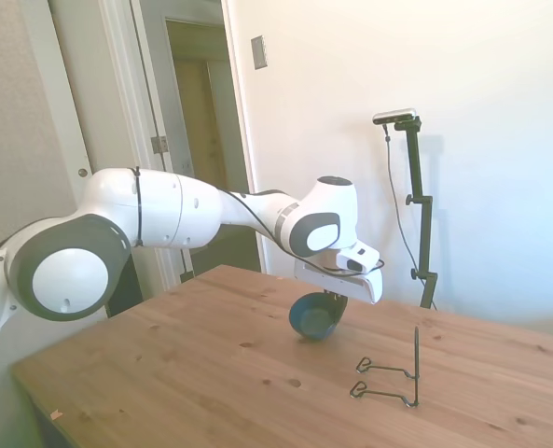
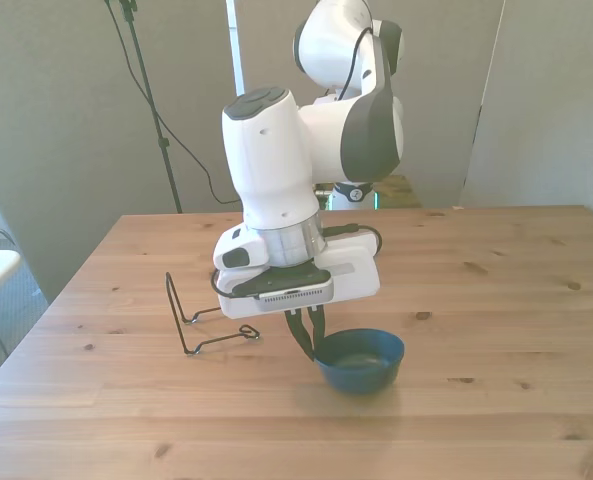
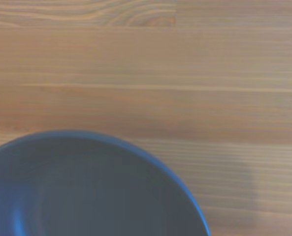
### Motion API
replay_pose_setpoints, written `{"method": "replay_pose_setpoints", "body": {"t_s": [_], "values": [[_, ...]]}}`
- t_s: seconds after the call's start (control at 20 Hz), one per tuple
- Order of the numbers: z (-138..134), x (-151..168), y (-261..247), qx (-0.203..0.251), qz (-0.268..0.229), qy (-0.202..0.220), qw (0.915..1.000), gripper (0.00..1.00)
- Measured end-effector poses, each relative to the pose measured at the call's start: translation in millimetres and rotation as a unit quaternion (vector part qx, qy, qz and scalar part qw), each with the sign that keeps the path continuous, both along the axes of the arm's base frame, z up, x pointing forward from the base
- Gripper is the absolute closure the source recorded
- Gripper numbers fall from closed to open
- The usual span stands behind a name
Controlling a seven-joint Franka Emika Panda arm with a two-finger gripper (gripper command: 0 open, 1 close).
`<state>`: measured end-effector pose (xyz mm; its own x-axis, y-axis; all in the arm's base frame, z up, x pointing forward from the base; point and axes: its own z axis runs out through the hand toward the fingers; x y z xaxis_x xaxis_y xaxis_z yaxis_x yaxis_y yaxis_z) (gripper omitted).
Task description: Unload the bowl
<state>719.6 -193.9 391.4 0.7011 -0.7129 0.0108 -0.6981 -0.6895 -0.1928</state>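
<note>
Front view showed the gripper [image 2: 307, 335] low over the wooden table [image 2: 496, 300], with its two dark fingers [image 2: 298, 335] pointing down and pinched close together on the rim of the bowl [image 2: 361, 360]. The fingers held the bowl's edge on the side nearest the front view's left, so most of the bowl stuck out from the gripper toward the front view's right. The bowl was dark blue outside and a lighter blue inside, and it was tipped to one side. It looked to be on the wood or just above it (the pictures did not make this clear).

The thin black wire rack [image 2: 201, 320] stood on the table beside the gripper, toward the front view's left. It was apart from the bowl and from the fingers, with bare wood between them. One thin post of the rack stood straight up, and its wire loops lay flat on the table.

In the side view the gripper [image 1: 330, 301] hung under the white arm [image 1: 211, 219], and the bowl [image 1: 313, 317] was right below it, tipped so that its open side faced the camera. The wire rack [image 1: 393, 373] stood nearer the camera than the gripper, well clear of the bowl.

The wrist view was blurry. It showed a curved piece of the bowl [image 3: 86, 191] close up, with the table's wood [image 3: 185, 73] above it and to its right
</note>
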Motion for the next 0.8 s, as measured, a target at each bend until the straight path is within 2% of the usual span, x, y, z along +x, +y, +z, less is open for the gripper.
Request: {"method": "replay_pose_setpoints", "body": {"t_s": [0.65,0.8], "values": [[7,7,2,-0.01,0.006,-0.004,0.9999,0.0],[21,8,8,-0.034,0.012,-0.009,0.9993,0.0]]}}
